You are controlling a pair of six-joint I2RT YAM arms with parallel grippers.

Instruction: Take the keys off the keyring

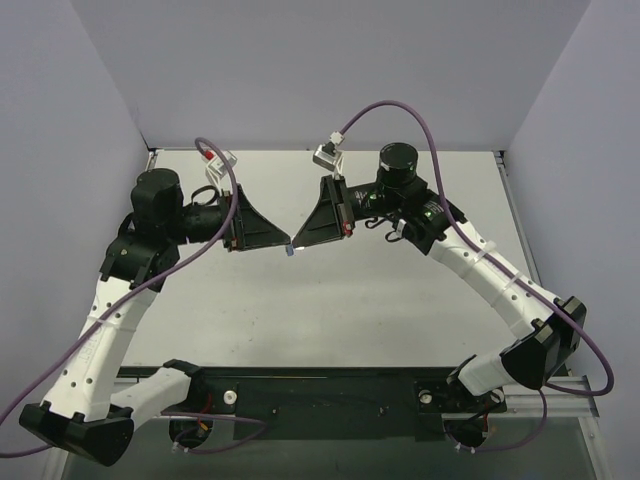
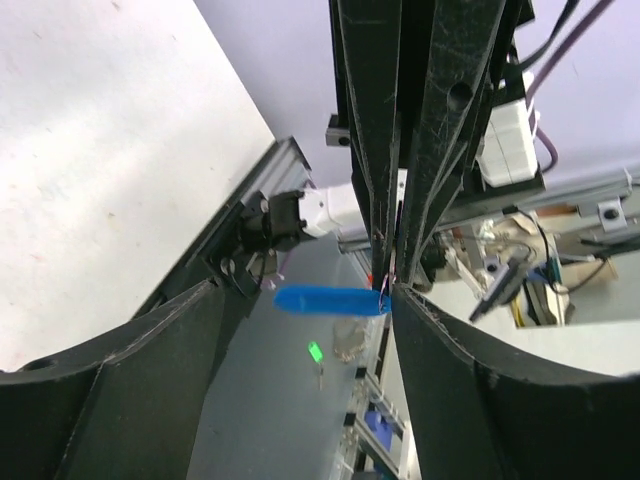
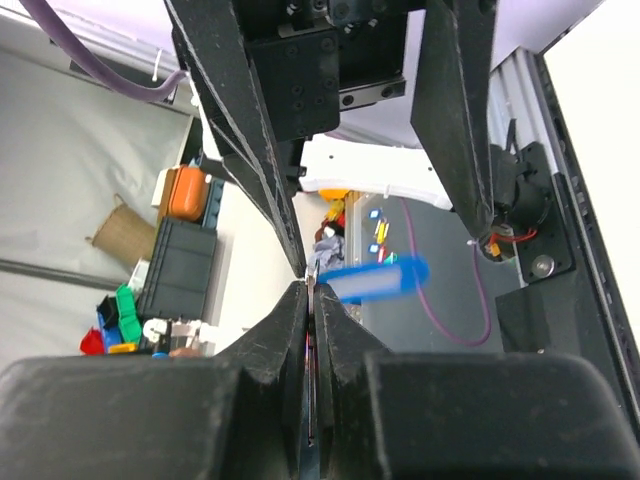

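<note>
My right gripper (image 3: pixel 311 292) has its jaws pressed together on the thin metal end of the keyring (image 3: pixel 372 280). Its blue tag (image 2: pixel 330 300) sticks out sideways from my fingertips, hanging free in the air. I cannot tell whether the sliver in the pinch is ring or key, and the key itself I cannot make out. My left gripper (image 2: pixel 305 292) faces the right one tip to tip with its jaws spread wide. The tag lies in the gap between them, and one left finger is just beside my right fingertips. Below both lies the white table (image 1: pixel 400 300).
</note>
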